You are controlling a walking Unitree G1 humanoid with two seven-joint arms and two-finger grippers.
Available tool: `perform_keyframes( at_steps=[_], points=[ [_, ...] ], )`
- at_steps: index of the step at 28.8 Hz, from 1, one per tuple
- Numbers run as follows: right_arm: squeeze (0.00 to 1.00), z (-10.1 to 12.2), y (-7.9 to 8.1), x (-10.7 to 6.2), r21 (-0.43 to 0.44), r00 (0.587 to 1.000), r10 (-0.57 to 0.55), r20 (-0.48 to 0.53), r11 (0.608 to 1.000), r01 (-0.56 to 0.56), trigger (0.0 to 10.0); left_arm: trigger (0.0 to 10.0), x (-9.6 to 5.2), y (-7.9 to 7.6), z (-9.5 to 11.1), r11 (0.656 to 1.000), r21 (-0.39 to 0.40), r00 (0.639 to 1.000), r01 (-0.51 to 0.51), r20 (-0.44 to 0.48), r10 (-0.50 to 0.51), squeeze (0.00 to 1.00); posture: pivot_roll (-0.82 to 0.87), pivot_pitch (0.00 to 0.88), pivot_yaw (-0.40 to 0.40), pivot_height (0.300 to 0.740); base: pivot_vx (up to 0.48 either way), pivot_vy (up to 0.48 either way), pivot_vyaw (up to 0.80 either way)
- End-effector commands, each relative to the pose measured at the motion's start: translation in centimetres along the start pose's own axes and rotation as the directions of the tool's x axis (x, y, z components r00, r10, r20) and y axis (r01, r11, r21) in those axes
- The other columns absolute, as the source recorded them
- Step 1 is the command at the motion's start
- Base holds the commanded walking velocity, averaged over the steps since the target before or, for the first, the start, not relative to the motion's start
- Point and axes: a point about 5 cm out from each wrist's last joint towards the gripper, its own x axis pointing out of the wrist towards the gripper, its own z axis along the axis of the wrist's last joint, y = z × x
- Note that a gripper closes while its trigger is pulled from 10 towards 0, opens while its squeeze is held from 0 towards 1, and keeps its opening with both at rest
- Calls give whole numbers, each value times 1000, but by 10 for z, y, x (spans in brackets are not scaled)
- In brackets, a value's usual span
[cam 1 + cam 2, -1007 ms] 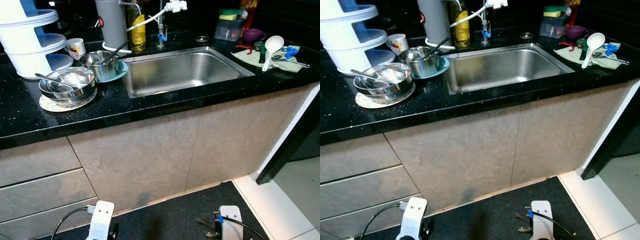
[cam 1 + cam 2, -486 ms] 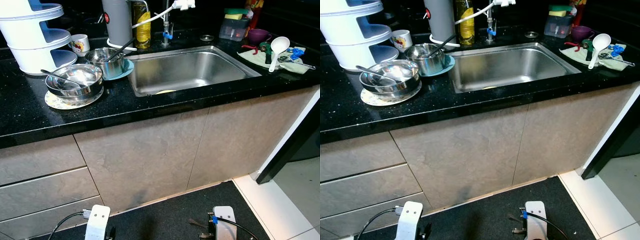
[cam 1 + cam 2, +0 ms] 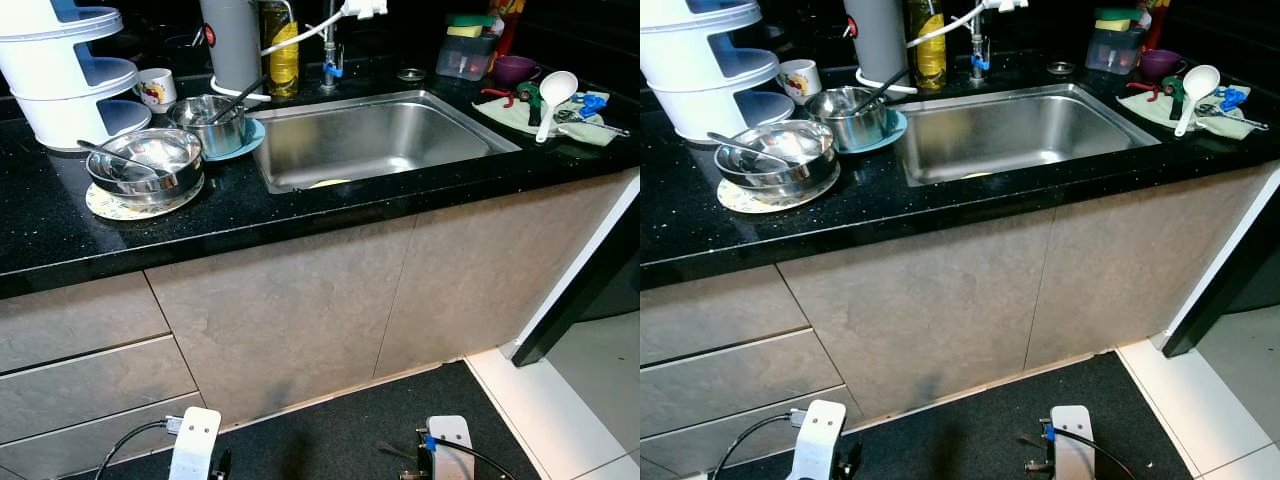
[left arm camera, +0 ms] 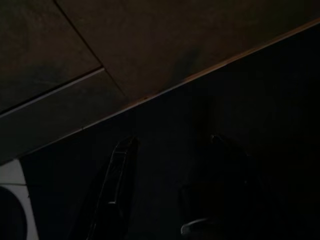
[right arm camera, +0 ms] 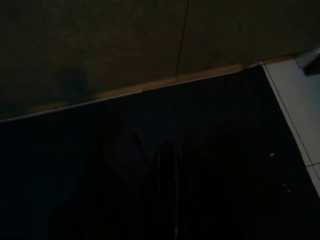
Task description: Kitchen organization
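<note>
Up on counter, steel bowls (image 3: 140, 166), both grippers hanging low, finger state unclear

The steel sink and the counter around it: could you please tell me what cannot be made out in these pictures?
- Stainless steel sink: a pale yellowish thing on its floor is half hidden by the near rim, head views.
- White tiered rack: its top is cut off by the picture edge.
- Small items on the pale cloth beside the white ladle: too small to identify.
- Left gripper and right gripper: wrist views too dark to judge the fingers.
</note>
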Motion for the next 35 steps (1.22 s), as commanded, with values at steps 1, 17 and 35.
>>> perform_keyframes(
  at_steps=[1, 17, 35],
  points=[
    [0, -8, 1, -4, -10, 1000, 9, -21, 1000, -9, 10000, 10000, -6, 4, -17, 999, 33, 997, -12, -78, 15, 0, -22, 166, 26, 740, 0, 0, 0],
    [0, -53, 3, -22, 20, 962, 43, -268, 999, -39, 10000, 10000, -15, 5, -49, 1000, 13, 971, -15, -240, 18, 0, -21, 165, 32, 740, 0, 0, 0],
    [0, -41, 3, -12, 1, 965, 93, -244, 995, -96, 10000, 10000, -15, 8, -48, 998, -8, 975, -61, -216, 58, 0, -22, 157, -5, 740, 0, 0, 0]
  ],
)
